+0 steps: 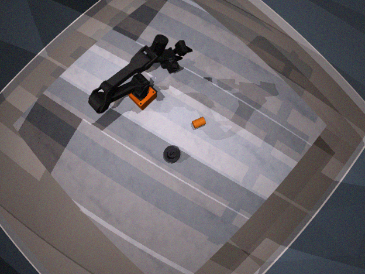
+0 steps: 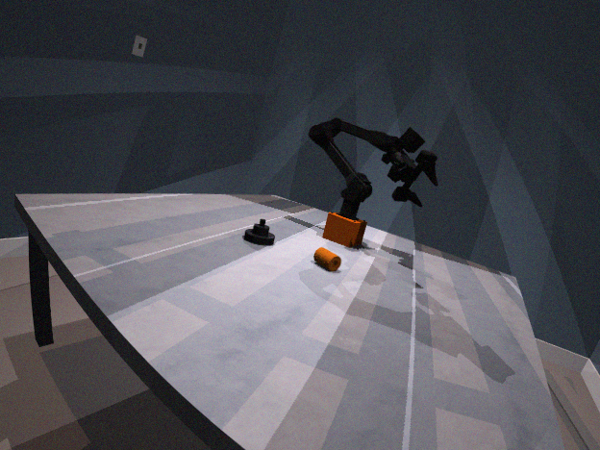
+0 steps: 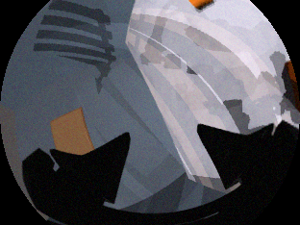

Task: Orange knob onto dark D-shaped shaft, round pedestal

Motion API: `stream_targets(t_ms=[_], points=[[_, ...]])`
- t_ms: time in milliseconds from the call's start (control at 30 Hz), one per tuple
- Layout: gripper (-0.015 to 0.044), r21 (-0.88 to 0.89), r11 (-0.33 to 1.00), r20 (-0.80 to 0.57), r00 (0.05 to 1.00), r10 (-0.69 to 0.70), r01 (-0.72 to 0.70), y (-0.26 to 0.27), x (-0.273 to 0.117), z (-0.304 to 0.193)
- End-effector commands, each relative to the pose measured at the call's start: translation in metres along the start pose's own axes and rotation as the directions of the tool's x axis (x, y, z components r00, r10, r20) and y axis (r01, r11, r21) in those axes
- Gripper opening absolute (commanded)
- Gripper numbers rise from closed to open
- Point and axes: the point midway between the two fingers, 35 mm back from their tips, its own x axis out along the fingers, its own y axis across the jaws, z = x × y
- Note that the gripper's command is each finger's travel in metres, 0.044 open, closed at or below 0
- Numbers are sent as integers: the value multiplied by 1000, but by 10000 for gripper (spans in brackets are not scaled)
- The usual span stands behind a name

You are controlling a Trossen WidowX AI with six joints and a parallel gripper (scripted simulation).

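Observation:
The orange knob (image 1: 199, 122) (image 2: 327, 260) lies on its side on the table, with an end that shows a hole in the exterior view. Its edge shows at the top of the wrist view (image 3: 202, 3). The dark round pedestal (image 1: 166, 158) (image 2: 259, 237) stands upright, with a short dark shaft (image 2: 262, 221) on top. The shaft's flat side cannot be made out. My gripper (image 1: 187, 59) (image 2: 429, 195) (image 3: 163, 132) is open and empty, raised high and well away from both knob and pedestal.
The arm's orange base (image 1: 143, 103) (image 2: 341, 230) stands on the table (image 1: 153, 188) (image 2: 252, 329), near the knob. Table edges and one dark leg (image 2: 39, 300) show in the exterior view. A tan block-like shape (image 3: 72, 132) shows beyond the left finger in the wrist view.

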Motion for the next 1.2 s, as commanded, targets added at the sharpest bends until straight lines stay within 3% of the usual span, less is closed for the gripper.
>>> stream_targets(t_ms=[0,200,367,500,833,1167], points=[[426,-15,1000,6,1000,-5,5,0,1,1],[440,-431,869,183,966,-181,244,10,28,41],[440,-673,581,297,887,-355,458,12,51,87],[440,-786,320,340,803,-489,528,7,66,130],[440,-900,2,325,672,-666,437,-12,78,199],[440,-979,-160,203,551,-809,126,-49,76,274]])
